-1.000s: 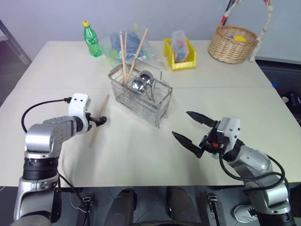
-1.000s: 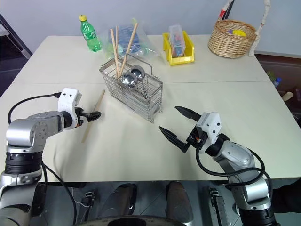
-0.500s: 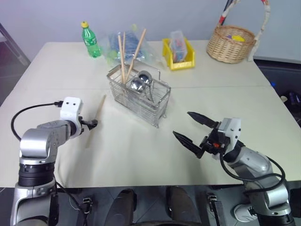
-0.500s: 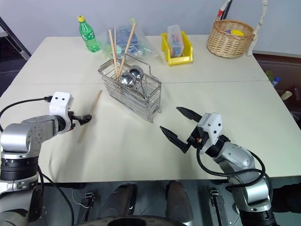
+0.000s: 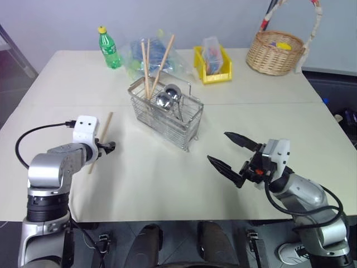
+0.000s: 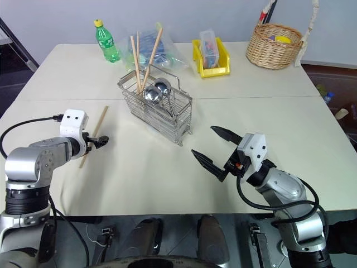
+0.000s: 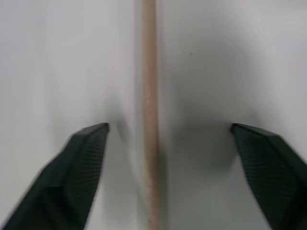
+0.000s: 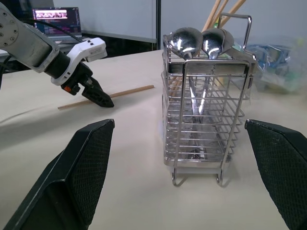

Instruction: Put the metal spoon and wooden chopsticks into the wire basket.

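Wooden chopstick [image 7: 149, 115] between open left hand [image 7: 172, 143] fingers (ungripped); right hand [image 5: 226, 151] wide, empty.

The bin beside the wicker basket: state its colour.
Yellow. The bin shows best in the left eye view.

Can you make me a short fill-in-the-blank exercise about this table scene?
1. The two shiny silver metal spoons stand inside the silver ____ basket.
2. One light-tan wooden chopstick lies flat on the ____.
3. That chopstick lies between the fingers of the ____ end effector.
4. The green plastic bottle has a ____ cap.

Missing words: wire; table; left; yellow
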`<state>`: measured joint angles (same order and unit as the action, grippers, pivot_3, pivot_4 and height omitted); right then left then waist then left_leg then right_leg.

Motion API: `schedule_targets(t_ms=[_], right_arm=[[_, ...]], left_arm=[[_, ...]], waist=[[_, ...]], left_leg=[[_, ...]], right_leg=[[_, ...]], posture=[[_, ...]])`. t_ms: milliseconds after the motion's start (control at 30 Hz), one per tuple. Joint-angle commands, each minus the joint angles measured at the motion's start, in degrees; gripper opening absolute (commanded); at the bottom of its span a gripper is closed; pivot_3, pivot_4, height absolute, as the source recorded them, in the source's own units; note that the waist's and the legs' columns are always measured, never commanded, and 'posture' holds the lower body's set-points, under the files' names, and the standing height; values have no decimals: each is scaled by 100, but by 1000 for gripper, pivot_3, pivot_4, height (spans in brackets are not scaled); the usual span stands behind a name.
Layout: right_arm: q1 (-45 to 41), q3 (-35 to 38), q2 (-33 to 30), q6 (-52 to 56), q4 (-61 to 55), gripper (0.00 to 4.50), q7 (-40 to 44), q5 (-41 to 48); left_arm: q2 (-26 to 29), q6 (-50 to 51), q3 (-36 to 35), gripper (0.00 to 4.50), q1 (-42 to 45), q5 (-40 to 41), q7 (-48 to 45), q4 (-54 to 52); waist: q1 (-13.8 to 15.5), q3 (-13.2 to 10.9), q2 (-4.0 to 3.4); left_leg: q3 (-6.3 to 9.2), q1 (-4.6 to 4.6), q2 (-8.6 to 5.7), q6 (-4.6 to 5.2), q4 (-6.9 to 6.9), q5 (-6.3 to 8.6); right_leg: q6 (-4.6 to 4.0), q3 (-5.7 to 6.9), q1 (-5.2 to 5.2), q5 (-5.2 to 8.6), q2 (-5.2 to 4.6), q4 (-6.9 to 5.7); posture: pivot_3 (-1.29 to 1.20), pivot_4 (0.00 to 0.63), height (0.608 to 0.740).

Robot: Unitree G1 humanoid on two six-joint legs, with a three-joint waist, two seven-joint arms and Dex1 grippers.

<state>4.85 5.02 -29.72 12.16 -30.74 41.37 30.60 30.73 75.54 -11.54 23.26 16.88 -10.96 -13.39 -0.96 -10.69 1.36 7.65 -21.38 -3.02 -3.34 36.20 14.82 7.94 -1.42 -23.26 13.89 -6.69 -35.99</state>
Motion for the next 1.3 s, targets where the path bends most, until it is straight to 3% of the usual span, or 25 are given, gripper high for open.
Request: schedule_targets(t_ms=[33, 167, 500, 600, 767, 867, 1033, 1167, 1300], right_arm=[[14, 163, -43, -70, -197, 4500, 2, 64], [53, 214, -63, -42, -209, 4500, 11, 100], [238, 468, -339, 165, -366, 4500, 195, 429], [142, 460, -289, 179, -368, 4500, 93, 410], [40, 447, -141, 190, -452, 4500, -232, 374], [114, 390, -78, 195, -631, 4500, -358, 375], [197, 290, -60, 183, -857, 4500, -427, 323], [302, 349, -192, 164, -1127, 4500, -317, 380], [222, 323, -341, 244, -1367, 4500, -276, 460]], left_arm=[[-15, 166, -241, 2219, -138, -201, 227, 63], [-65, 182, -396, 65, -181, -204, 284, 41], [-59, -118, -645, 65, -77, -282, 445, 381], [-58, -1015, -989, 65, 382, -414, 714, 841], [450, -2638, -1168, 65, 1278, -449, 410, 1758], [770, -4278, -1149, 65, 1951, -421, -181, 2679], [729, -5835, -1125, 65, 2835, 27, -1393, 3768], [444, -6487, -1141, 65, 3537, 680, -2674, 4321], [281, -6460, -1118, 65, 4061, 1078, -3515, 4918]], waist=[[-18, 0, 0], [-24, 0, -1], [-11, 0, -1], [5, -2, 3], [35, -8, 22], [44, -8, 22], [40, -7, 23], [34, -7, 24], [-7, -9, 28]], left_leg=[[0, 1, 0, 0, -1, 0], [0, 1, 1, 0, -1, 0], [-1, 1, 1, 0, -1, 0], [0, 1, 2, 0, 0, 0], [3, -13, 1, -2, 2, -1], [2, -17, -2, -2, -2, -1], [-2, -18, -4, -3, -1, -1], [0, -19, -3, -2, -1, -1], [-2, -20, -3, -1, 4, -1]], right_leg=[[0, 0, 0, 0, 0, 0], [0, 0, -1, 0, 1, 0], [0, 0, 0, 0, 1, 0], [0, 1, -1, 0, 1, 0], [0, 3, -9, 0, 1, 4], [0, 5, -9, 0, -3, 12], [2, 5, -1, -2, -6, 29], [2, 8, 0, -2, -5, 29], [3, 8, 0, -2, -5, 27]], posture=[[0, 150, 740], [0, 150, 740], [0, 150, 740], [0, 150, 740], [0, 150, 740], [0, 150, 740], [0, 150, 740], [0, 150, 740], [0, 150, 740]])
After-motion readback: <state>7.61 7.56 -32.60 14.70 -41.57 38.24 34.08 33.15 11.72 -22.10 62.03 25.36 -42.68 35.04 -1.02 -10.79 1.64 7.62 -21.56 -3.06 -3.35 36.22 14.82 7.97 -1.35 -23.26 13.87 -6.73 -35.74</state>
